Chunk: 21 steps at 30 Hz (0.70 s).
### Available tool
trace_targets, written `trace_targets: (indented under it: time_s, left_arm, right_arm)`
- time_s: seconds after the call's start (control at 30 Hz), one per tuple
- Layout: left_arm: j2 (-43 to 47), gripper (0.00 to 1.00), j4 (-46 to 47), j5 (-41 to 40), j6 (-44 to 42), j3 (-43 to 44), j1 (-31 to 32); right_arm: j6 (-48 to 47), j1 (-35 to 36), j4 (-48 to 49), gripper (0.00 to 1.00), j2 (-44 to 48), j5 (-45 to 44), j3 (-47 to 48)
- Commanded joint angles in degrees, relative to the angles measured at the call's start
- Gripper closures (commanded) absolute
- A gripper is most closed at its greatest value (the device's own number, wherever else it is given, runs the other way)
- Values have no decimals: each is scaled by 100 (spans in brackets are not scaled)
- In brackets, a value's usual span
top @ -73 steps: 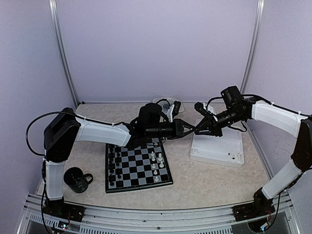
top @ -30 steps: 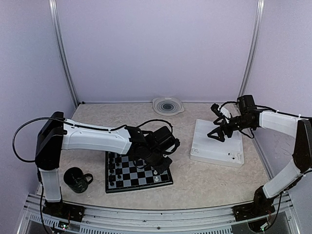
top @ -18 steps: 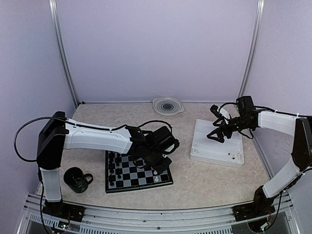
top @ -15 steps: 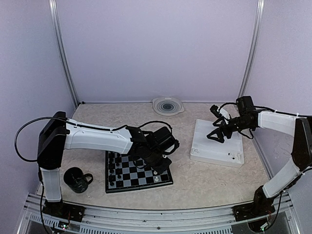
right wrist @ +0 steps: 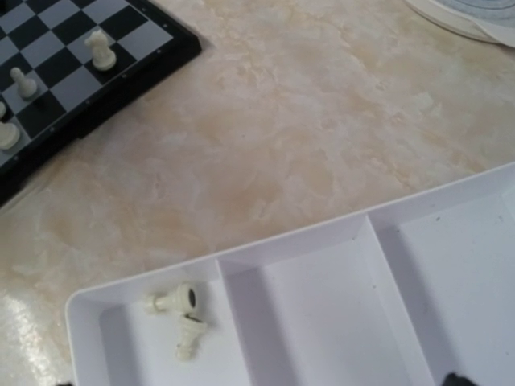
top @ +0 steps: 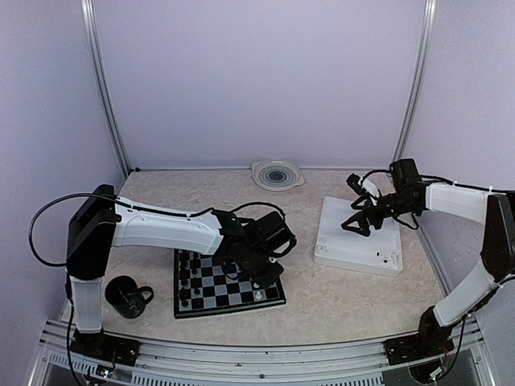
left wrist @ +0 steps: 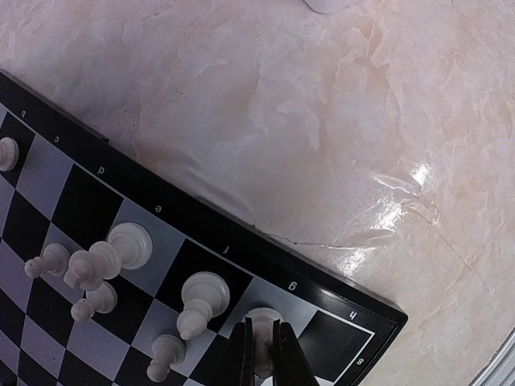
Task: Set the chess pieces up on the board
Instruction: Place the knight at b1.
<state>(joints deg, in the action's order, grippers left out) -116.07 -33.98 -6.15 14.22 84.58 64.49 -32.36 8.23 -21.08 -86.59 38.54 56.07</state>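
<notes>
At the three o'clock edge of the board (top: 213, 289), the left gripper (left wrist: 262, 350) pinches a white piece (left wrist: 259, 316); the right gripper (top: 356, 225) hangs spread wide over the tray (top: 366, 256).

Robotics lab test cell: marbled tabletop (top: 346, 301) walled by plain lilac panels (top: 257, 80) and aluminium posts (top: 103, 88), left arm (top: 161, 229) and right arm (top: 459, 201) bolted to a front rail (top: 265, 358).
</notes>
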Motion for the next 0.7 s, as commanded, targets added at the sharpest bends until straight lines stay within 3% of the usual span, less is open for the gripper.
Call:
trace_targets:
  time_s: [0.0,0.3,0.67]
  left_arm:
    - [-95,93,-92,98,-60,149,29]
    - [-124,89,-131,138,-52,164,47]
    - [-65,73,-114,-8,9,174,86]
  right_arm:
    - [-60,26,-88,1,-86,91,44]
    - [-67,21,-124,1,-113,109,62]
    - [-68,21,-142,1,-95,127,62]
